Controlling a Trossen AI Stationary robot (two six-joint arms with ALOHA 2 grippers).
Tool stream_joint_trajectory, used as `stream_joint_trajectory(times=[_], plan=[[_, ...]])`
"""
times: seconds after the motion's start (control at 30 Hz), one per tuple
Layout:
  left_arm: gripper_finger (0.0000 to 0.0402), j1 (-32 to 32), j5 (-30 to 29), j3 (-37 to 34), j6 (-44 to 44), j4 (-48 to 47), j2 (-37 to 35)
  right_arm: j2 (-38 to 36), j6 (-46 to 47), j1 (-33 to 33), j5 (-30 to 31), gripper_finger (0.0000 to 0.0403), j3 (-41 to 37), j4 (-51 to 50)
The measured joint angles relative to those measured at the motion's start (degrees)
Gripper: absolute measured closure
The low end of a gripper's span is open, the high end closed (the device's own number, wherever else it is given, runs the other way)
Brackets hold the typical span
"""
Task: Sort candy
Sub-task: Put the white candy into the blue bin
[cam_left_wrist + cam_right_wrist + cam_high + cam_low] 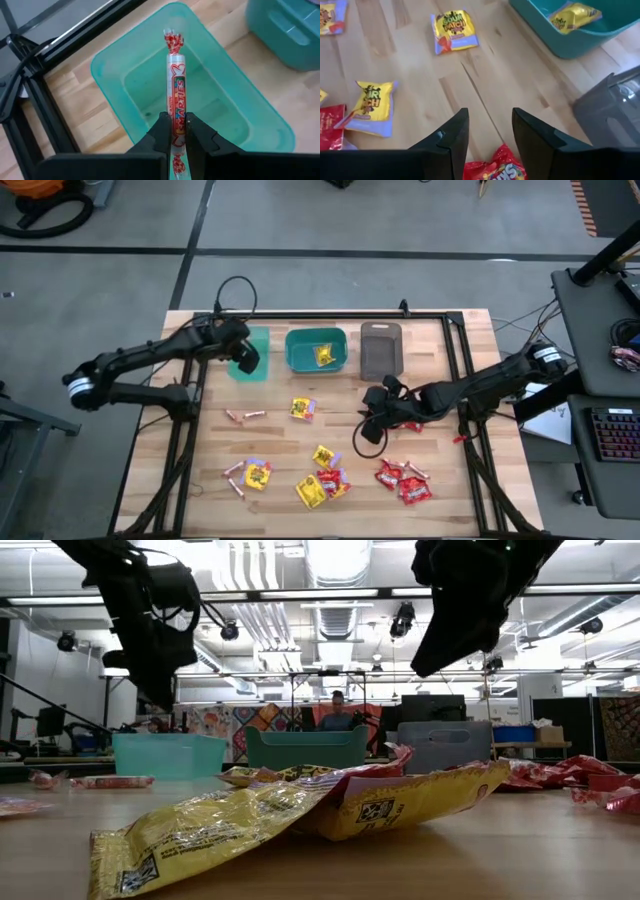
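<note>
**Candy stick held over light teal bin; red packet below parted right fingers**

The left gripper [176, 137] is seen pinched shut on a thin candy stick [176, 95], a grip shown only in the left wrist view; in the high view the stick is hidden under the gripper. The stick's long axis runs straight out ahead of the fingers, its twisted end pointing away from them over the hollow of the light teal bin [120, 75]. The bin's rim lies clear on every side of the stick.

The right gripper [490, 132] is shown with fingers parted and nothing between them. A red packet [495, 167] lies just below the fingertips, seen in the right wrist view and partly in the high view. Bare wood lies open ahead of the fingers. Beyond them lie yellow packets [454, 30]; one more yellow packet [575, 15] rests inside the dark teal bin [570, 45]. The grey bin [615, 112] stands just beside one finger.

Scattered red packets [405, 480], yellow packets and sticks [245, 416] on the table [440, 350] are recorded in the high view.
</note>
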Motion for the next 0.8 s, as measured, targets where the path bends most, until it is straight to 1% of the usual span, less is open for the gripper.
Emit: stream_joint_trajectory(times=[0.27,0.47,0.67,0.8], plan=[[0.0392,0.32,-1.33,0.0,0.15,0.95,4.85,0.77,0.69,0.02,0.0,0.0273,0.0,0.15],[0.0391,0.32,-1.44,0.01,0.68,0.94,8.27,0.77,0.69,0.02,-0.02,0.0269,0.0,0.17],[0.0391,0.3,-1.72,0.02,0.68,0.91,9.35,0.77,0.71,0.02,-0.02,0.0263,0.0,0.19],[0.039,0.3,-3.7,0.01,0.56,1.05,9.39,0.77,0.71,0.02,-0.02,0.0266,0.0,0.21]])
